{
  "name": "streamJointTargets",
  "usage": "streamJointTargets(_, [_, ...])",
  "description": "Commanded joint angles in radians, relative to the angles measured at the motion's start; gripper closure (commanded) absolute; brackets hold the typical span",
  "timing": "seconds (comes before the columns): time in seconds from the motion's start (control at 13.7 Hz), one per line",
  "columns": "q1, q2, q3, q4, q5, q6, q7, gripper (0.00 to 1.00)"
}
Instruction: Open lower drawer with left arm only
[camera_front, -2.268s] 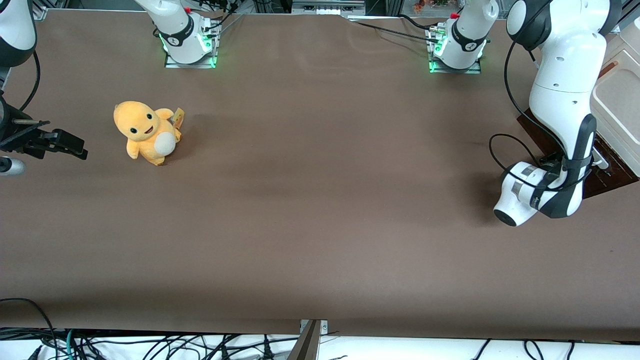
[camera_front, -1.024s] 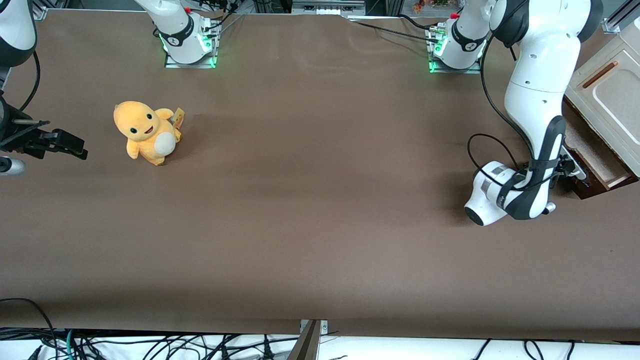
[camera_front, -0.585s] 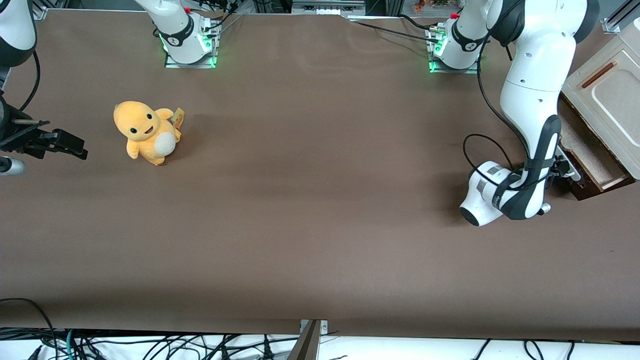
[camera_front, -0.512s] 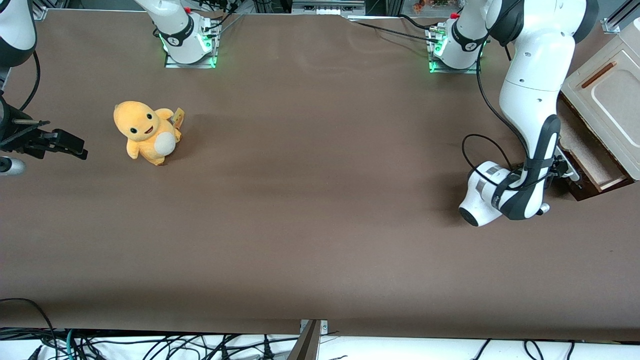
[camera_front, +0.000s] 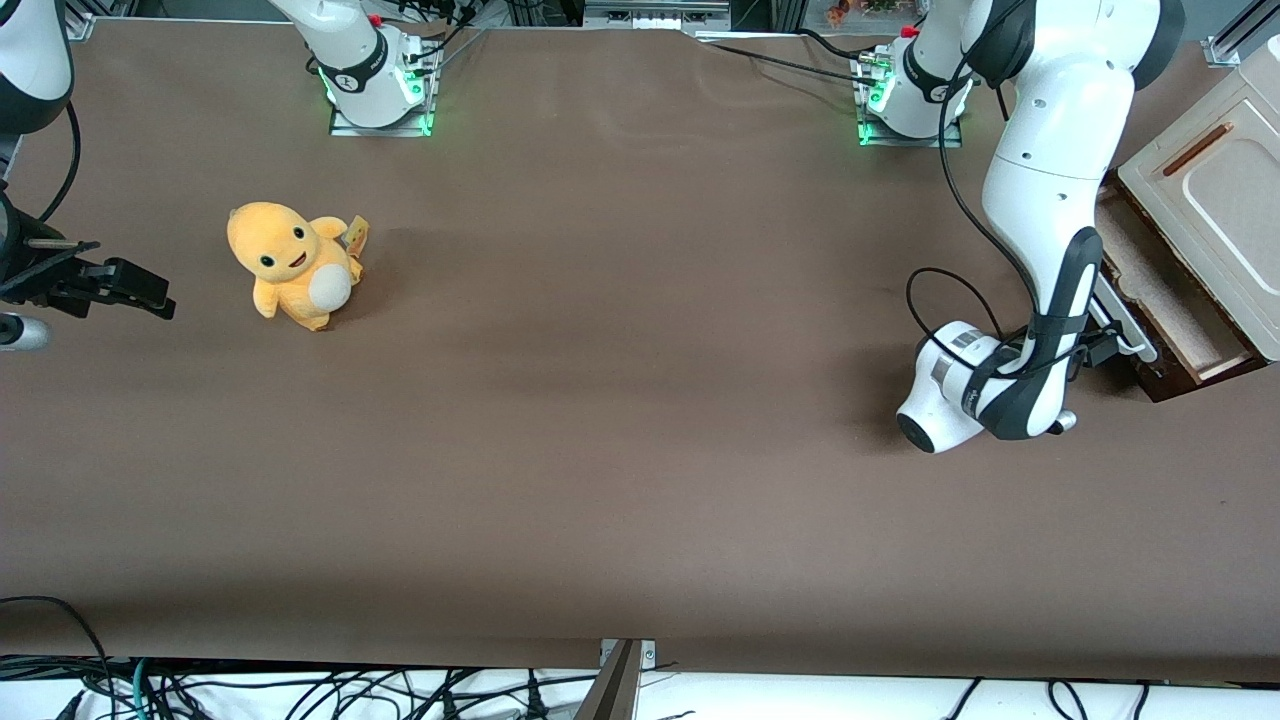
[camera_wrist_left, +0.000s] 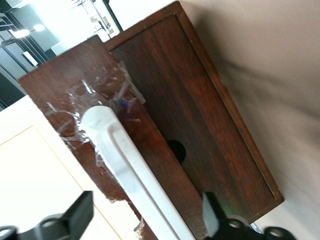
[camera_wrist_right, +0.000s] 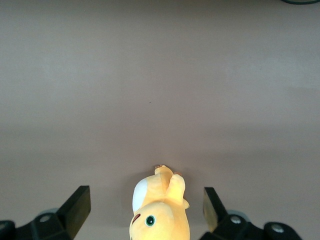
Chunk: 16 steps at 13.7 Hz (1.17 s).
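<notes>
**Three cameras: one high overview, two at the wrists**

The front camera sits high at the near edge of the desk (camera_front: 640, 450) and looks steeply down, taking in the whole surface and both arm bases at the far edge. The left arm's (camera_front: 1050, 170) wrist camera looks out past its gripper (camera_wrist_left: 145, 212), which is right at the drawer (camera_wrist_left: 200, 110). Its spread fingers (camera_wrist_left: 80, 212) flank the white handle (camera_wrist_left: 125, 160), very close. The overview shares that drawer front and handle. The parked arm's wrist camera looks down at bare desk and a plush toy (camera_wrist_right: 160, 210), also seen in the overview.
</notes>
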Motion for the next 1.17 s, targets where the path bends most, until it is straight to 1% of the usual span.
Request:
streamJointTargets(0.0, [-0.01, 0.0, 0.001, 0.104, -0.096, -0.006, 0.021, 0.0])
streamJointTargets(0.15, [-0.009, -0.014, -0.002, 0.194, -0.211, -0.005, 0.023, 0.0])
streamJointTargets(0.22, [-0.004, -0.018, -0.003, 0.248, -0.284, -0.003, 0.023, 0.0])
streamJointTargets(0.37, [0.011, -0.021, -0.002, 0.375, -0.462, -0.002, 0.021, 0.0])
streamJointTargets(0.51, [0.062, -0.032, -0.005, 0.484, -0.658, 0.005, 0.021, 0.0])
streamJointTargets(0.66, [0.097, -0.064, -0.005, 0.541, -0.801, 0.032, 0.021, 0.0])
streamJointTargets(0.73, [0.109, -0.088, -0.005, 0.542, -0.855, 0.07, 0.021, 0.0])
streamJointTargets(0.88, [0.145, -0.136, -0.005, 0.542, -0.926, 0.119, 0.023, 0.0])
streamJointTargets(0.95, [0.158, -0.151, -0.007, 0.542, -0.944, 0.126, 0.038, 0.0])
streamJointTargets(1.1, [0.183, -0.179, -0.003, 0.543, -0.952, 0.155, 0.143, 0.0])
